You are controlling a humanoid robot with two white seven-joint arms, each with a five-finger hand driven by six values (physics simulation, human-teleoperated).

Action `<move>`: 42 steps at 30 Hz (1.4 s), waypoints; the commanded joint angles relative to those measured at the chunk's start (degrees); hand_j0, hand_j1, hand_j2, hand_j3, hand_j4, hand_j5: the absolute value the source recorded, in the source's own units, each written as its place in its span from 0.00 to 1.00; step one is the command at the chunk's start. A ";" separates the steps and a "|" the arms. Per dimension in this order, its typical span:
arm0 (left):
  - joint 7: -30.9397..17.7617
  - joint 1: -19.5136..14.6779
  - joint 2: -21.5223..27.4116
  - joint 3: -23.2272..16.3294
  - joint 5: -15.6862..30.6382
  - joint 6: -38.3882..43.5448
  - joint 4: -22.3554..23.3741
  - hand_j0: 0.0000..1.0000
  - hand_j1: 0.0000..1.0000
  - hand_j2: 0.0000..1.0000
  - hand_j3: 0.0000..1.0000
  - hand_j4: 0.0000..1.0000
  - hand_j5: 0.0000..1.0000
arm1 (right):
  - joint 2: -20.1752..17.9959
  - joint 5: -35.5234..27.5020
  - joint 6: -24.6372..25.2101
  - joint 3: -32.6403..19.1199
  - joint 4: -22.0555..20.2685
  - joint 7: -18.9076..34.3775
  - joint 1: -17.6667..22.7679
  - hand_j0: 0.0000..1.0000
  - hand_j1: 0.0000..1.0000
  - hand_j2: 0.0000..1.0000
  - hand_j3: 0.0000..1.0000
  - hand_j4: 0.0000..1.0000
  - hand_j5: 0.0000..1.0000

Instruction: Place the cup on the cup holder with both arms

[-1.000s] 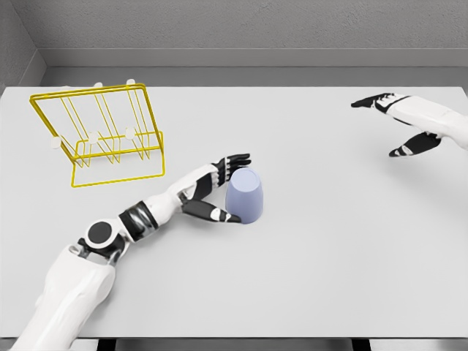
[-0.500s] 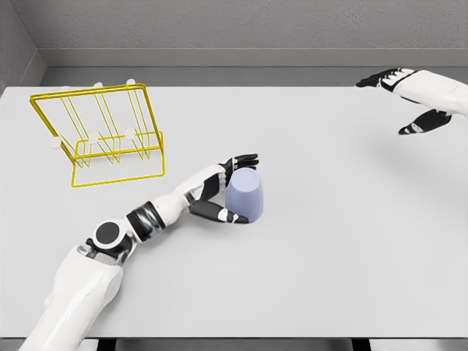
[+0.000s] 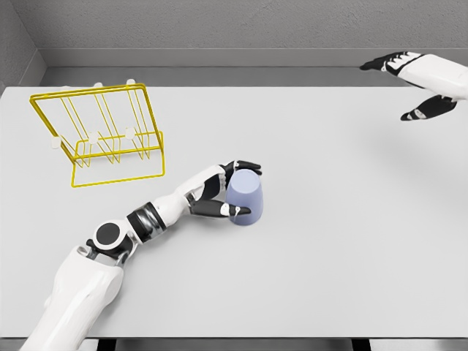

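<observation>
A pale lilac cup (image 3: 246, 199) stands upside down on the white table (image 3: 329, 241), about at the middle. My left hand (image 3: 247, 189) wraps it from the left, with the fingers (image 3: 247, 167) curled over its top edge and the thumb across its lower front. The yellow wire cup holder (image 3: 102, 131) with white-tipped pegs stands at the far left, well apart from the cup. My right hand (image 3: 395, 88) hovers high at the far right corner, fingers spread and holding nothing.
A grey wall (image 3: 241, 29) runs behind the table's far edge. The table's front edge lies along the bottom of the view. My left forearm (image 3: 161, 212) stretches low across the table between the rack and the cup.
My left hand slid in and its fingers and thumb closed around the cup. The right hand lifted and drew back toward the far right corner.
</observation>
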 commanded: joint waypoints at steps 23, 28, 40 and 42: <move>-0.01 0.26 0.65 0.46 0.52 -0.59 -1.27 0.40 0.40 0.40 0.40 0.40 0.40 | 0.77 -0.26 0.00 -0.26 -0.09 0.05 0.26 1.00 1.00 1.00 1.00 1.00 1.00; -0.01 0.00 0.74 0.73 1.04 -0.42 -4.87 0.40 0.40 0.40 0.40 0.40 0.40 | 0.59 -0.26 0.00 -0.26 -0.09 0.05 0.26 1.00 1.00 1.00 1.00 1.00 1.00; -0.01 -0.26 4.08 3.10 3.07 0.02 -12.96 0.40 0.40 0.40 0.40 0.40 0.40 | 0.77 -0.26 0.00 -0.26 -0.09 0.05 0.26 1.00 1.00 1.00 1.00 1.00 1.00; -0.01 -0.62 4.87 3.45 4.21 0.02 -13.31 0.40 0.40 0.40 0.40 0.40 0.40 | 0.77 -0.26 0.00 -0.35 -0.09 0.05 0.17 1.00 1.00 1.00 1.00 1.00 1.00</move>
